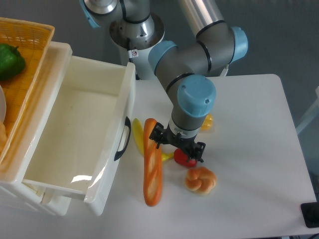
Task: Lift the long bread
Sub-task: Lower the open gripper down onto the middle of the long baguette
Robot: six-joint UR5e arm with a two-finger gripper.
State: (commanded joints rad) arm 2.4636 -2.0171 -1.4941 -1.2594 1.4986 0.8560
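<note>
Gripper (177,148): hanging over the table (249,129), its two dark fingers spread apart and holding nothing. One finger is seen just beside the upper right edge of the long bread (152,169); the other is standing over a small red item (185,160) further right of the loaf. Whether either finger is touching anything cannot be told from this view.

Step in hand, by judgement: approaching for the grasp. The loaf is not yet sitting between the fingers, and nothing is being lifted.

Next move, by judgement: sliding sideways toward the loaf so the fingers are straddling its narrow width, then lowering and closing. The red item and the yellow banana (138,136) tucked under the loaf's upper end are crowding that spot, so a clean straddle is calling for care.

Long bread: lying across the banana on the table, running lengthwise away from the camera, just right of the open white drawer (79,134) and its black handle (121,139). Slim, glossy orange-brown, rounded ends, paler strip along the top.

Knotted bun (200,180): resting right of the loaf's near end, apart from it.
</note>
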